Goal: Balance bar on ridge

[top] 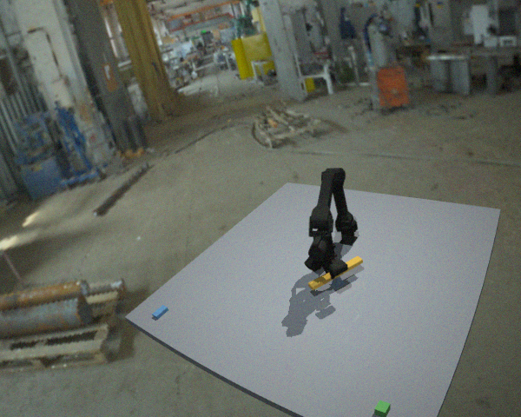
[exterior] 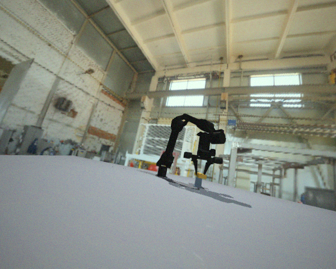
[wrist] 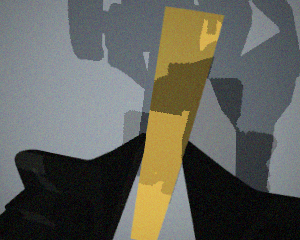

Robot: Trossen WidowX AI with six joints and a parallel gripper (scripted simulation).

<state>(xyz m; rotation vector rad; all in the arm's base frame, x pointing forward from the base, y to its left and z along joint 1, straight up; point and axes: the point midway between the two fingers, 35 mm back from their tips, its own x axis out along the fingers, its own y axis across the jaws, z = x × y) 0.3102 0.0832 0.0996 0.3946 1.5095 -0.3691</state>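
A yellow bar [top: 348,264] [exterior: 202,175] [wrist: 176,107] is held near its middle by my gripper [top: 333,268] [exterior: 201,172] [wrist: 162,146], which is shut on it. The bar looks roughly level and is clear of the table [top: 409,278] [exterior: 104,208]. In the exterior view a small grey-blue ridge [exterior: 198,181] stands upright right under the bar. I cannot tell whether the bar touches the ridge's top or hangs just above it. In the top view the arm and the bar hide the ridge. In the wrist view the bar runs away from the fingers over shadowed table.
A small blue block [top: 160,312] lies near the table's left corner. A green cube [top: 381,407] sits at the table's front edge. The arm's base [exterior: 162,170] stands just behind the ridge. Rusty pipes on a pallet [top: 41,314] lie off the table.
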